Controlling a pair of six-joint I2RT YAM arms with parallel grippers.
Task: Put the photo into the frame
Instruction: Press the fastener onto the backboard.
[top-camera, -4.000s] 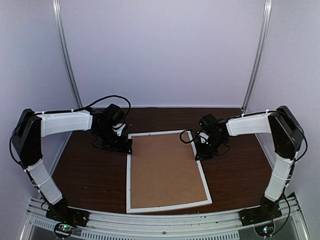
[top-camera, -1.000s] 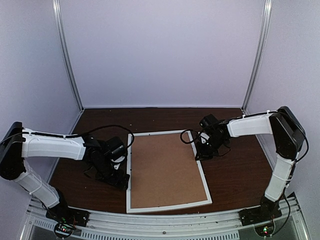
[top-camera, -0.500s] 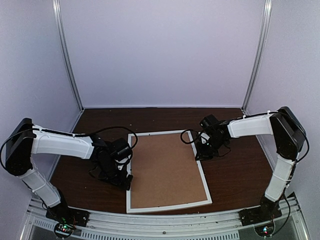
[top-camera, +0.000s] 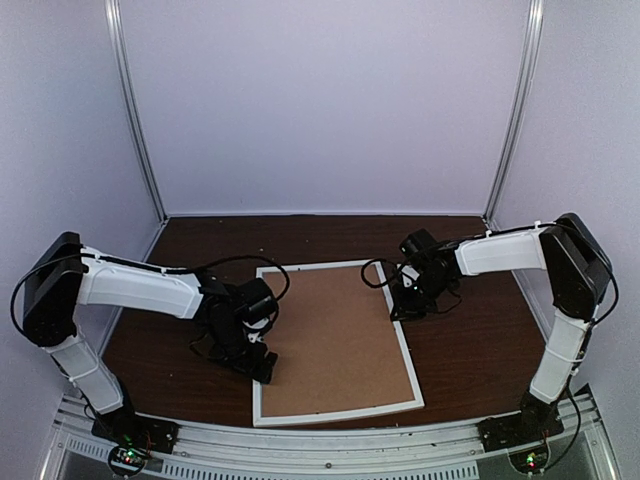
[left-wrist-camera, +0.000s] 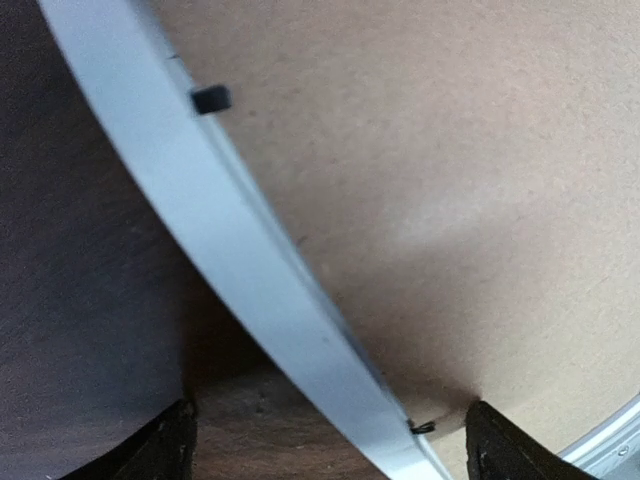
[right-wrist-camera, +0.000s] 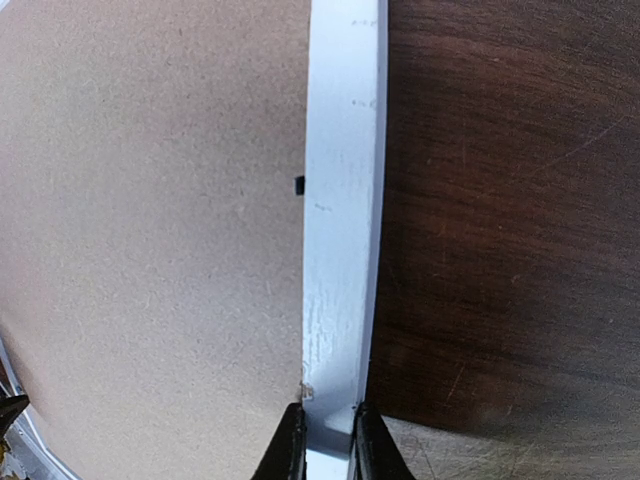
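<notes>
Lying flat: one frame (top-camera: 335, 413) (one brown board (top-camera: 330, 340) inside) | right jaws clamping rail | left jaws spread.

The backing board (top-camera: 335, 340) lies in the frame (top-camera: 330, 413) on the table (top-camera: 470, 350), between left claw (top-camera: 264, 364) and right claw (top-camera: 403, 311).

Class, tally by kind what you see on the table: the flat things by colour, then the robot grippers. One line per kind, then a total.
white frame: 1
brown backing board: 1
grippers: 2 (left gripper, right gripper)
Total: 4
</notes>
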